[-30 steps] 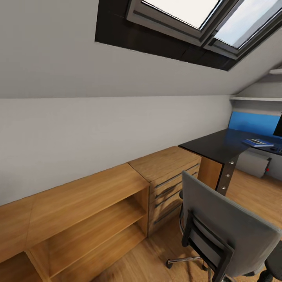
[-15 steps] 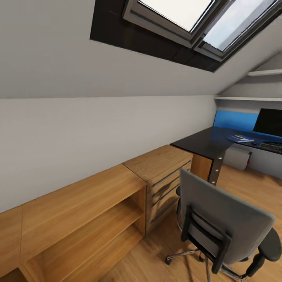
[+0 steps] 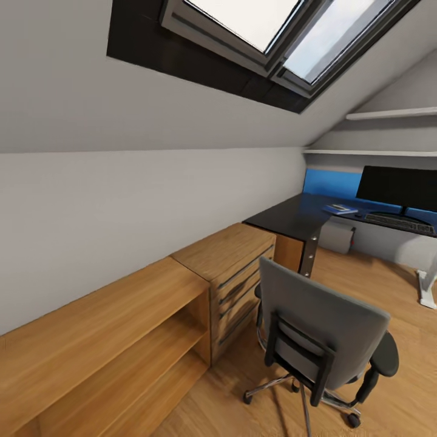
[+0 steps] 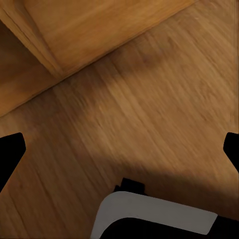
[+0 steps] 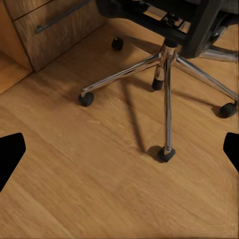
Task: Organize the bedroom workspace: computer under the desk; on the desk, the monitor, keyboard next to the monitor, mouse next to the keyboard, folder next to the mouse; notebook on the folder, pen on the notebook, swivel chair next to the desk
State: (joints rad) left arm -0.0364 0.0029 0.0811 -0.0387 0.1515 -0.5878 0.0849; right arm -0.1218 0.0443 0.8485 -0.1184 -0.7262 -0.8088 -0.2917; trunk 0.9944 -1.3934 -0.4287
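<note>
The bedroom's sloped grey ceiling (image 3: 73, 73) carries dark-framed skylights (image 3: 261, 30) over a wood-plank floor (image 3: 388, 291); along the wall runs a low light-wood shelf unit (image 3: 103, 340) joined to a chest of drawers (image 3: 233, 267); past it the glossy black worktop (image 3: 291, 217) of the desk reaches toward the far corner; the swivel chair (image 3: 318, 331) stands on the floor near the chest, its grey back to the camera, well apart from the worktop's far end; the monitor (image 3: 397, 188) stands upright on the worktop; the keyboard (image 3: 400, 222) lies just before it; the blue folder (image 3: 340, 209) lies flat beside the keyboard; something grey rests on it, too small to name. Both wrist views show dark fingertips at opposite edges, so left jaws (image 4: 119, 149) and right jaws (image 5: 119, 149) are spread, grasping nothing; the right wrist view shows the chair's chrome base (image 5: 167, 74).
</note>
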